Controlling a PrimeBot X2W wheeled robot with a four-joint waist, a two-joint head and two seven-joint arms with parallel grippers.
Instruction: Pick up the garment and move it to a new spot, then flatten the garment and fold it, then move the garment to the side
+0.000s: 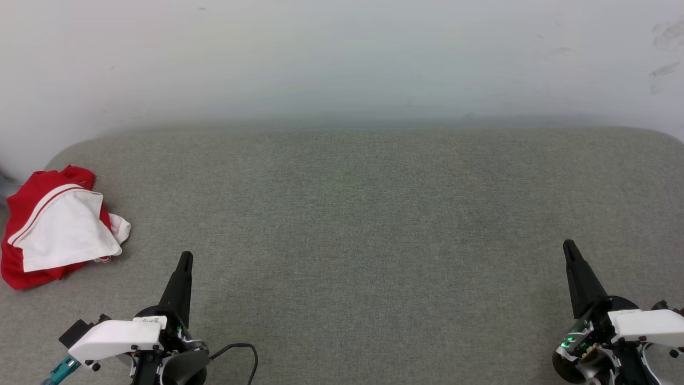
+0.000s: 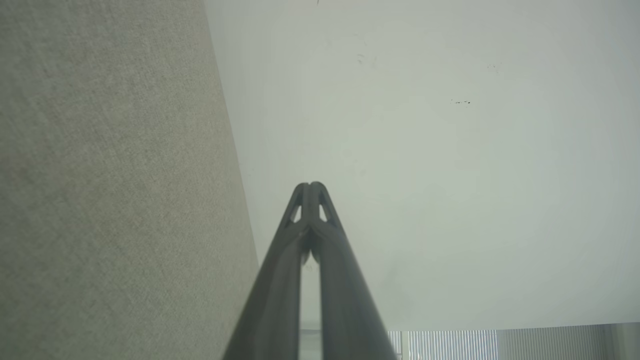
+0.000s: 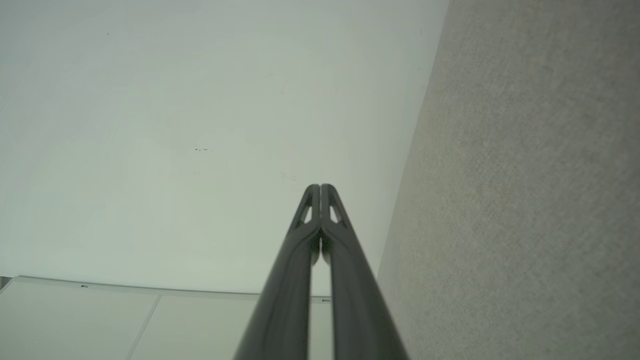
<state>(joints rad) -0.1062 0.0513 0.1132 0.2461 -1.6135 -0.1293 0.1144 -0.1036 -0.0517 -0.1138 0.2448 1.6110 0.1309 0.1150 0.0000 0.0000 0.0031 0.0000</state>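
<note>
Plainly, none of the task is done yet. The grey tabletop (image 1: pixel 374 224) stretches ahead of both hands. The garment (image 1: pixel 53 230) lies crumpled in a red-and-white heap, a little ahead of the left hand (image 1: pixel 185 259) and out to its left, apart from it. Picking up, moving, flattening, folding and setting aside are all left to do, I judge. Well apart from it, the right hand (image 1: pixel 568 247) rests level with the left. Each has its fingers pressed together on nothing, pointing forward at the wall.
</note>
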